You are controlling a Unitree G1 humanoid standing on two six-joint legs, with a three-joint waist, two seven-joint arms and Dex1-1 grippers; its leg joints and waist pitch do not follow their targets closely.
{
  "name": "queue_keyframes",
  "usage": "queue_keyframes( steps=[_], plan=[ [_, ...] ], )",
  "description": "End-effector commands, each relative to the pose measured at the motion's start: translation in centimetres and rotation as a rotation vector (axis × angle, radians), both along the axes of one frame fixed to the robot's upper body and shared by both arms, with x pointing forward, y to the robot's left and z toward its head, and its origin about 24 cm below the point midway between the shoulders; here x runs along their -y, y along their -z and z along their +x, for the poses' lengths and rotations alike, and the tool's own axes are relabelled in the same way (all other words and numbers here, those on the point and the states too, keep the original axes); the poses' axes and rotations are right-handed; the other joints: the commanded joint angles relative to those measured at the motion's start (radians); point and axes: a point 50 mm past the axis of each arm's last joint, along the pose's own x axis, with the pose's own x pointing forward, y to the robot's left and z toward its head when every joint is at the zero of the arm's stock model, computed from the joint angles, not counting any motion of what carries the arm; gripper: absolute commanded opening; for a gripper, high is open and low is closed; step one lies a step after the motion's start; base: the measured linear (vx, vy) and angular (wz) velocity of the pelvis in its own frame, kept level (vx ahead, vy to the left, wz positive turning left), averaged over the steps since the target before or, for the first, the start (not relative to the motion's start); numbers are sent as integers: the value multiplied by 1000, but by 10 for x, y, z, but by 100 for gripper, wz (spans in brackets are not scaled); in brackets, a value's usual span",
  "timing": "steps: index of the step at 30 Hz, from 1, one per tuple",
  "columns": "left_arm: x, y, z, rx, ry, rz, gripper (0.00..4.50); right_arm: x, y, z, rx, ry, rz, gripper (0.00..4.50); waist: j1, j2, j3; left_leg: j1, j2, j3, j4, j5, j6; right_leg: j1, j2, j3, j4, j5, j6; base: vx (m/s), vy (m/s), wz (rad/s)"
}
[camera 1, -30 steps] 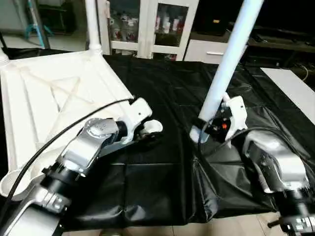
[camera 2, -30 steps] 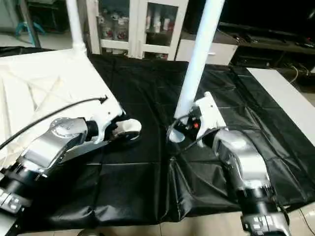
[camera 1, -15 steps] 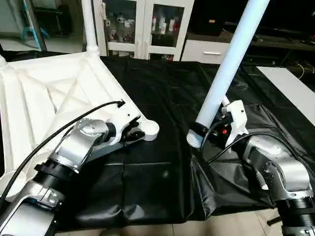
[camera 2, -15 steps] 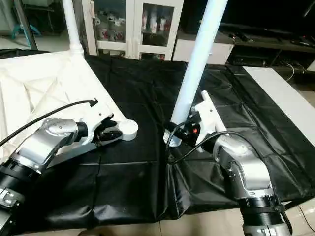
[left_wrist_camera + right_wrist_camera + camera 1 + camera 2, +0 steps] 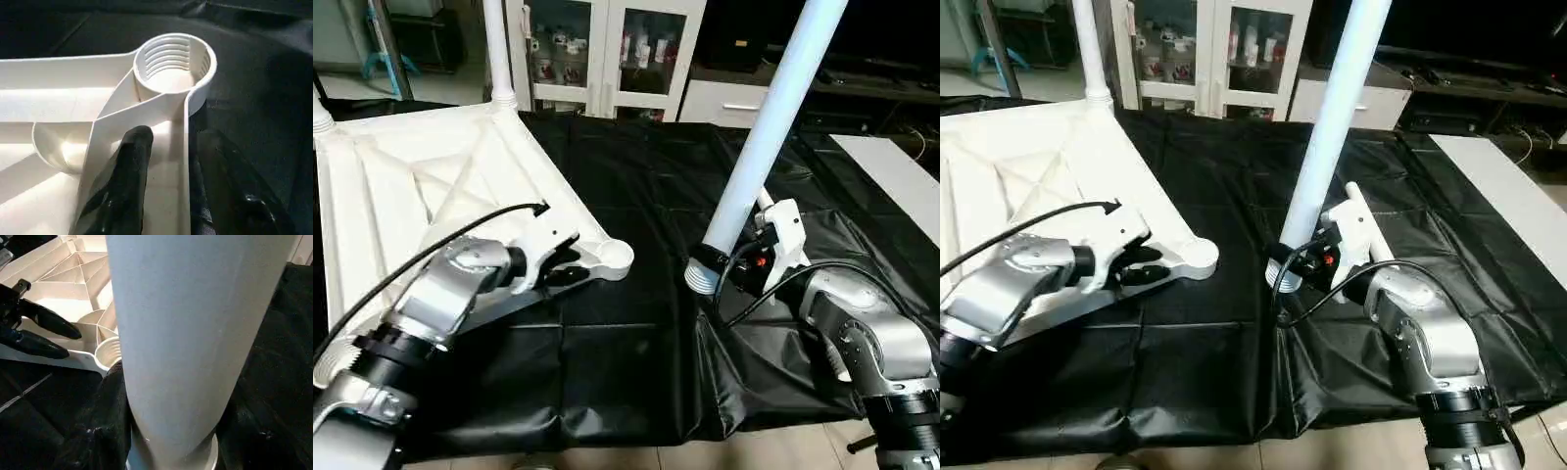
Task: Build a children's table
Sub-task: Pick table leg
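Observation:
The children's table top (image 5: 401,186) lies upside down on the left of the black-draped worktable, its ribs facing up. Two white legs (image 5: 497,49) stand in its far corner sockets. The near-right round socket (image 5: 612,257) holds nothing, and its threads show in the left wrist view (image 5: 171,61). My left gripper (image 5: 570,272) stands partly open astride the top's edge wall just behind that socket, with one finger (image 5: 129,166) inside the rim and the other outside. My right gripper (image 5: 744,264) is shut on a long white leg (image 5: 769,117). The leg tilts, and its threaded end (image 5: 702,277) hangs just above the cloth, to the right of the socket.
A flat white board (image 5: 891,176) lies at the far right of the worktable. The black cloth (image 5: 636,352) bunches up under my right forearm near the front edge. White glass-door cabinets (image 5: 607,49) stand behind the worktable.
My left gripper has drawn back from over the socket and stands partly open astride the rim behind it. The leg in my right gripper has barely moved. The camera has shifted slightly.

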Motion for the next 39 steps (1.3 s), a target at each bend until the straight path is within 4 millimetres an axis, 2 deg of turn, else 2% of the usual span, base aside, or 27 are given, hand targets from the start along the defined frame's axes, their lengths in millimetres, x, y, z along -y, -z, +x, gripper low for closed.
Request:
queue_keyframes(
  steps=[1, 5, 9, 13, 14, 15, 16, 18, 19, 22, 24, 27, 30, 34, 36, 39],
  plan=[
    [3, 3, 0, 7, 1, 21, 220, 3, -7, 2, 20, 3, -15, 188, -2, 22, -62, 16, 13, -1, -82, -302, -57, 37, -47, 36, -81, -287, -134, 0, 0, 0],
    [3, 11, -1, -19, 13, 62, 223, 2, -7, 2, 18, -3, -13, 188, -2, 22, -63, 16, 13, -2, -82, -304, -56, 37, -47, 36, -82, -298, -125, 0, 0, 0],
    [7, 14, -3, -48, 27, 48, 225, 2, -6, 2, 16, -5, -15, 188, -1, 23, -64, 16, 14, -1, -82, -291, -57, 37, -47, 36, -79, -261, -142, 0, 0, 0],
    [6, 18, -1, -59, 15, 84, 225, 2, -6, 1, 17, -3, -13, 188, -2, 23, -63, 15, 13, -1, -83, -300, -55, 38, -47, 36, -80, -269, -140, 0, 0, 0],
    [5, 18, -1, -62, 14, 83, 189, 2, -6, 1, 18, -4, -13, 188, -2, 23, -62, 16, 13, -2, -83, -303, -55, 38, -47, 36, -82, -280, -138, 0, 0, 0],
    [5, 18, -1, -65, 12, 82, 189, 2, -6, 1, 18, -4, -13, 188, -3, 23, -62, 16, 13, -2, -83, -309, -55, 37, -48, 36, -83, -293, -136, 0, 0, 0],
    [5, 18, -1, -72, 7, 81, 185, 2, -6, 1, 18, -4, -13, 188, -3, 28, -62, 18, 13, -2, -84, -321, -57, 35, -47, 35, -85, -300, -135, 0, 0, 0],
    [4, 17, -1, -80, 6, 82, 185, 2, -6, 1, 18, -4, -13, 188, -3, 25, -61, 17, 13, -3, -84, -330, -56, 36, -48, 35, -87, -318, -131, 0, 0, 0],
    [3, 17, -1, -83, 6, 84, 147, 2, -6, 1, 17, -4, -13, 188, -3, 26, -61, 17, 13, -3, -84, -328, -55, 36, -49, 36, -87, -321, -131, 0, 0, 0],
    [2, 18, -2, -100, 5, 94, 144, 2, -6, 1, 17, -6, -12, 188, -4, 25, -61, 16, 13, -3, -85, -322, -54, 35, -48, 36, -87, -317, -132, 0, 0, 0],
    [0, 20, -3, -108, 1, 105, 104, 2, -6, 1, 18, -7, -12, 188, -4, 24, -61, 15, 14, -3, -85, -316, -54, 36, -47, 35, -85, -303, -136, 0, 0, 0],
    [-2, 21, -4, -115, -3, 115, 98, 2, -7, 1, 17, -9, -12, 188, -3, 24, -61, 15, 14, -3, -85, -315, -52, 36, -48, 36, -85, -306, -136, 0, 0, 0],
    [-4, 22, -6, -126, -4, 125, 55, 2, -7, 2, 18, -10, -11, 188, -5, 22, -61, 14, 13, -3, -85, -316, -51, 37, -49, 35, -86, -319, -133, 0, 0, 0],
    [-4, 22, -7, -120, 6, 122, 41, 1, -7, 3, 19, -11, -10, 188, -5, 23, -60, 16, 14, -3, -86, -321, -51, 34, -48, 36, -87, -324, -131, 0, 0, 0],
    [0, 21, -7, -81, 63, 110, 15, 1, -8, 3, 20, -15, -7, 188, -4, 23, -60, 16, 14, -4, -86, -321, -49, 34, -49, 36, -89, -326, -130, 0, 0, 0],
    [11, 26, -18, -51, 218, 98, 5, -2, -11, 2, 21, -48, 22, 188, -4, 24, -61, 16, 15, -4, -88, -324, -48, 34, -49, 36, -89, -323, -123, 0, 0, 0]
  ],
)
